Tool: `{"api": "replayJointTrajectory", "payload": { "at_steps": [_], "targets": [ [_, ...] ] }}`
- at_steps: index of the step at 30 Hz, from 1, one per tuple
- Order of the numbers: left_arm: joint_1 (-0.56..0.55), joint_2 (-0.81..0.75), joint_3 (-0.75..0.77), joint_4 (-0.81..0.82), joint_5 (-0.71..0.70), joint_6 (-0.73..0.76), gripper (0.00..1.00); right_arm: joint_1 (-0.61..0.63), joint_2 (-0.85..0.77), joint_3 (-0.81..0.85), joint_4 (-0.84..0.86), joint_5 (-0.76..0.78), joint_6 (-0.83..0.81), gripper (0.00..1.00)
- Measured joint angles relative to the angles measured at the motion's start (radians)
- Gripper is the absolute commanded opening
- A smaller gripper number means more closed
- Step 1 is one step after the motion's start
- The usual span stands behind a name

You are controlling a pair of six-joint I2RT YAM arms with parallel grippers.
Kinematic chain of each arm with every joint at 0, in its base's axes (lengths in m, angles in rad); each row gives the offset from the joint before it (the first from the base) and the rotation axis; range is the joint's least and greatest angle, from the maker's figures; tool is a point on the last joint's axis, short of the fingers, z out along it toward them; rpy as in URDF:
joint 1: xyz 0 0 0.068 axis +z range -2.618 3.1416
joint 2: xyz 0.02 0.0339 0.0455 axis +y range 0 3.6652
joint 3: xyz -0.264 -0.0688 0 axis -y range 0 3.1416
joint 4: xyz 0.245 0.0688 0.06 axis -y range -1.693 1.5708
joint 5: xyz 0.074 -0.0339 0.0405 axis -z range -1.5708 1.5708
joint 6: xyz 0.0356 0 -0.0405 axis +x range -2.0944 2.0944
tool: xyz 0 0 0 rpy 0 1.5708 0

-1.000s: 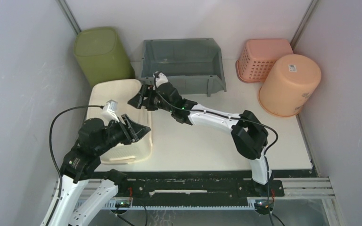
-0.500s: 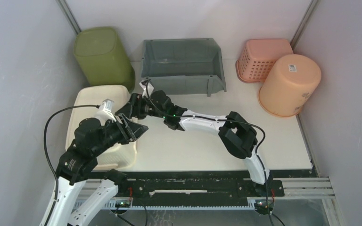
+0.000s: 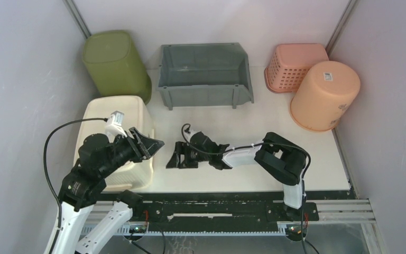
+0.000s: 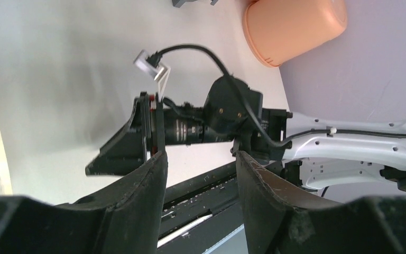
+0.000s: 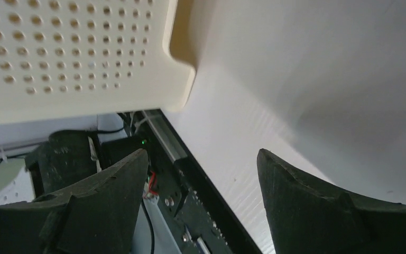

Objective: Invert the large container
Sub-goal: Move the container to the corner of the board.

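Resting mouth-down at the near left corner of the table (image 3: pixel 275 121), the large cream container (image 3: pixel 113 114) is shown with its flat base uppermost and its rim on the surface. The turning-over is therefore judged to be done.

The left jaws are held parted and empty, just beside the container's right wall and about midway along it; nothing is grasped between them. This placement is read as a release, with the container left to stand by itself.

The right jaws are spread wide and empty, low over the table near its near edge, a little to the right of the container and apart from it. In the right wrist view the container's perforated wall (image 5: pixel 74 53) and rim are seen ahead of them, untouched.

A green bin (image 3: pixel 115 61) stands at the far left corner, close behind the container. A grey bin (image 3: pixel 205 71) lies along the far edge, with a pink basket (image 3: pixel 295 66) and an orange bucket (image 3: pixel 325 95) at the far right corner. Nothing lies between the two pairs of jaws and the near edge.
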Motion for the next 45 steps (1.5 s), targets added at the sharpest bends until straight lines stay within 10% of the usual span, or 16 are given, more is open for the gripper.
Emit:
{"api": "replayJointTrajectory", "payload": {
  "at_steps": [14,27,36,45],
  "targets": [
    [0.0,-0.018,0.0,-0.007,0.002,0.022,0.55,0.045,0.131,0.211,0.132,-0.027,0.069,0.59],
    [0.001,-0.039,-0.001,-0.012,0.009,0.022,0.55,0.041,0.451,0.534,0.243,-0.132,0.199,0.58],
    [0.001,-0.061,-0.017,-0.015,0.034,0.031,0.55,-0.039,0.326,0.274,0.257,-0.159,0.174,0.64],
    [0.001,-0.082,-0.038,-0.019,0.031,0.064,0.55,-0.208,0.054,0.36,-0.16,-0.135,-0.187,0.7]
  ]
}}
